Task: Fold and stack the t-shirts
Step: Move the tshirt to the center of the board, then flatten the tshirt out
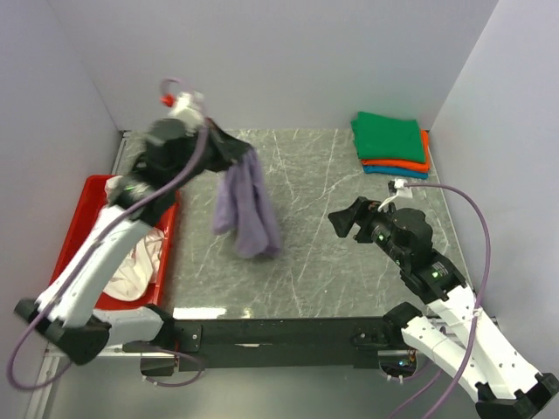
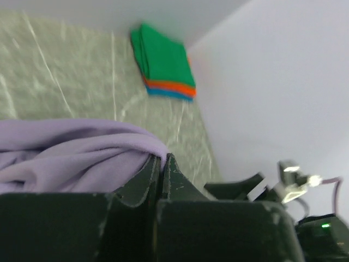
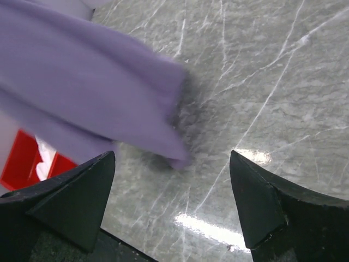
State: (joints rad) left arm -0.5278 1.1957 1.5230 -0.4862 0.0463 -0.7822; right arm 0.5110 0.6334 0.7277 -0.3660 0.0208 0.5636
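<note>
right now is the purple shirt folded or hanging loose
Hanging loose, not folded: the purple shirt dangles in a bunched drape from the shut left pincer.

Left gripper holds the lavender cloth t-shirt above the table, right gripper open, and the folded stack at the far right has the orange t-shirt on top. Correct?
One error: the top external view shows the folded green cloth t-shirt on top, the orange cloth t-shirt beneath it. The left gripper does hold the lavender cloth t-shirt, and the right gripper is open.
</note>
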